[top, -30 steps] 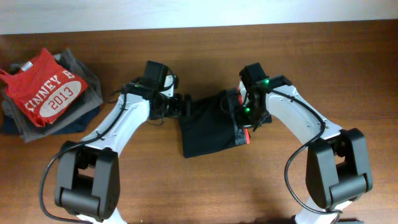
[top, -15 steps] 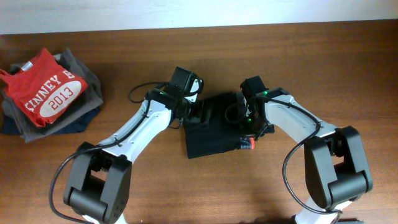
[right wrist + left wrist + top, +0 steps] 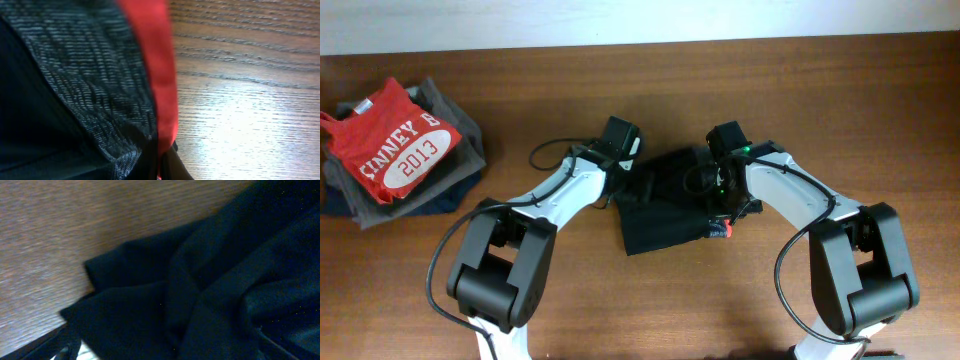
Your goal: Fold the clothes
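The black trousers [image 3: 665, 205] lie bunched into a rough, thick bundle at the middle of the wooden surface [image 3: 840, 100], with both arms reaching in on them from either side. The left hand [image 3: 638, 185] is down at the bundle's left edge, right against the cloth. From its own camera I see only dark, creased folds lying over the wood, with a corner of the fabric poking out toward the bare boards. That hand is open. The right hand [image 3: 720, 200] sits on the bundle's right side, where a bit of red-orange trim peeks out at the lower right corner. Close up, the grey waistband [image 3: 100, 75] fills part of the left side of the right wrist view, its red edge [image 3: 155, 65] running down the frame and vanishing between the dark fingertips at the bottom. That hand looks closed on the trousers at the band. Beyond the red edge there is only shiny wood grain. Well apart, at the far left of the surface, a red T-shirt [image 3: 400, 150] with "2013" in a white oval rests on top of a stack of grey and navy folded garments [image 3: 465, 140].
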You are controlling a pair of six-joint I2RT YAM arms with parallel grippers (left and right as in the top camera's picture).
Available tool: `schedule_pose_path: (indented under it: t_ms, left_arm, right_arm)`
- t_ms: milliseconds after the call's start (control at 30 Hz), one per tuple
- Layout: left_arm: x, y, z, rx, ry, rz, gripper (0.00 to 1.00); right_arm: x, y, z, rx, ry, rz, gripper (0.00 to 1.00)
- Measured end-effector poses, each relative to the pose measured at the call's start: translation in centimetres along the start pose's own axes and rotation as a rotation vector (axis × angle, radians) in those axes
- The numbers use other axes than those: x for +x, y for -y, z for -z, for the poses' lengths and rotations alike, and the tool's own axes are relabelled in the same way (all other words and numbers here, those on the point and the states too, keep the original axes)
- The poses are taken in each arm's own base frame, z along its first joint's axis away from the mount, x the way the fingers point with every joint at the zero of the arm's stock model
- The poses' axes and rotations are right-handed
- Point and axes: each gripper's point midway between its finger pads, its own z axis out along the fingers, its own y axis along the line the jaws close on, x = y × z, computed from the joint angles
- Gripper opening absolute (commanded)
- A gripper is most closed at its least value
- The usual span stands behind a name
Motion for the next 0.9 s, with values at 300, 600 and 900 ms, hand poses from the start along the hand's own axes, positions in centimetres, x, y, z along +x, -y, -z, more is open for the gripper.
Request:
schedule_pose_path:
  t_ms: [300, 600, 900]
  left_arm:
    - [0.6, -4.3, 0.4, -0.037, -0.051, 0.131, 0.99]
    - [3.8, -6.5, 1.5, -0.049, -0.204, 0.235, 0.99]
    - [7.2, -5.4, 2.6, -0.030, -0.342, 0.251, 0.99]
  right_arm:
    - [-0.8, 0.0, 0.0, 0.003, 0.034, -0.002, 0.11]
    - [-4.9, -0.5, 0.5, -0.015, 0.202, -0.003, 0.20]
    - [-3.7, 0.0, 0.3, 0.010, 0.153, 0.007, 0.20]
